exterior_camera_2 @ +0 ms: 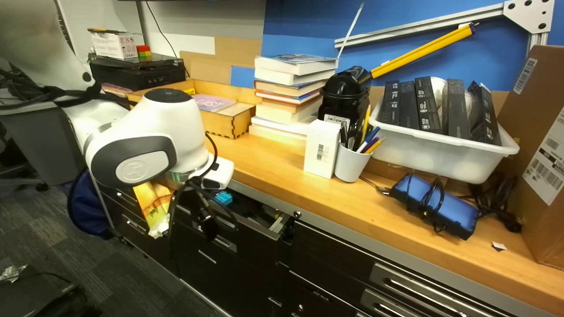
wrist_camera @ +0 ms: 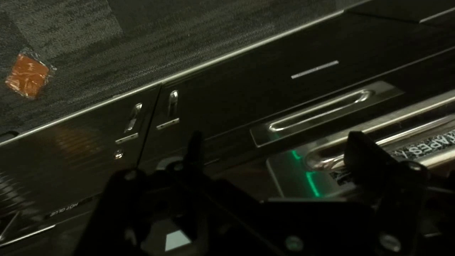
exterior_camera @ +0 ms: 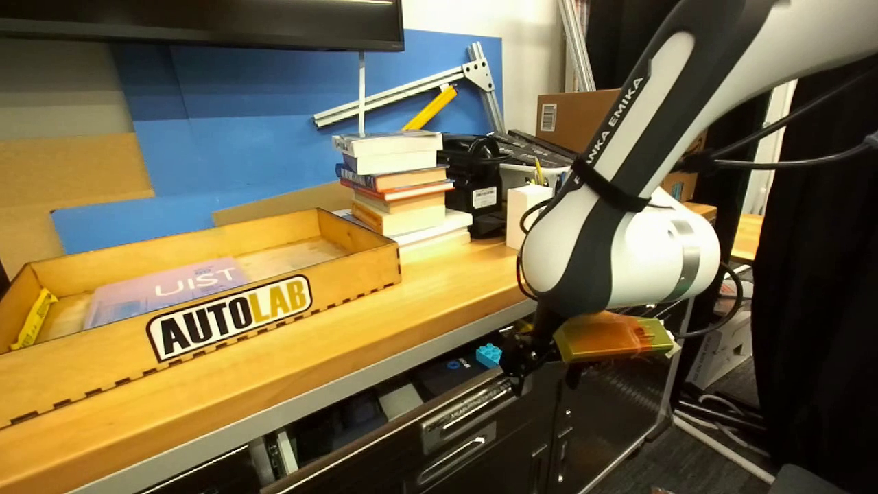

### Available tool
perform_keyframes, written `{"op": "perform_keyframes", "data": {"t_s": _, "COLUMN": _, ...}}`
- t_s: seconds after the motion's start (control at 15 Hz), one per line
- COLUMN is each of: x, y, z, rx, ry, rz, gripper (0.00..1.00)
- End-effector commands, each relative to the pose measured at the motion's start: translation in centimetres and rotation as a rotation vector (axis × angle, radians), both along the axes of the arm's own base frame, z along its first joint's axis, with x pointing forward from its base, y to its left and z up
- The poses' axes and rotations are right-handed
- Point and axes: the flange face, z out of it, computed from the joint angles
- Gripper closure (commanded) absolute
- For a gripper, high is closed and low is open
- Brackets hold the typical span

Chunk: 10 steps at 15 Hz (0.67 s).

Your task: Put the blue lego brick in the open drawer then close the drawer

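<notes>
The blue lego brick (exterior_camera: 489,355) lies inside the open black drawer (exterior_camera: 357,461), on dark contents near its end by the arm. The brick also shows in an exterior view (exterior_camera_2: 224,198), and the drawer front shows there too (exterior_camera_2: 260,246). The brick is not visible in the wrist view. My gripper (exterior_camera: 538,374) points down just outside the drawer front, close to its silver handle (wrist_camera: 394,142). In the wrist view the gripper's fingers (wrist_camera: 277,137) are wide apart with nothing between them. Whether a finger touches the drawer front cannot be told.
The wooden worktop (exterior_camera: 439,295) overhangs the drawer. On it stand the AUTOLAB tray (exterior_camera: 363,274), stacked books (exterior_camera: 401,206), a white box (exterior_camera_2: 321,147) and a pen cup (exterior_camera_2: 351,163). A wrapped yellow-orange pad (exterior_camera: 614,337) is attached by the wrist. An orange packet (wrist_camera: 28,76) lies on the floor.
</notes>
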Motion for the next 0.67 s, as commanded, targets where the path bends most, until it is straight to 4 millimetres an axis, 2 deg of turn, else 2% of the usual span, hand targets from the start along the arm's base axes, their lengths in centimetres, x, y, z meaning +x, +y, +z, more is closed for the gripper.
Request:
{"op": "perform_keyframes", "data": {"t_s": 0.0, "x": 2.8, "y": 0.1, "z": -0.3, "rx": -0.041, "ry": -0.131, "rz": -0.109, "gripper": 0.00}}
{"op": "perform_keyframes", "data": {"t_s": 0.33, "x": 6.6, "y": -1.8, "z": -0.8, "rx": -0.153, "ry": -0.251, "rz": -0.187, "gripper": 0.00}}
{"op": "perform_keyframes", "data": {"t_s": 0.47, "x": 7.4, "y": -1.3, "z": -0.7, "rx": -0.190, "ry": -0.266, "rz": -0.214, "gripper": 0.00}}
{"op": "perform_keyframes", "data": {"t_s": 0.6, "x": 6.8, "y": -0.1, "z": -0.9, "rx": -0.198, "ry": -0.256, "rz": -0.226, "gripper": 0.00}}
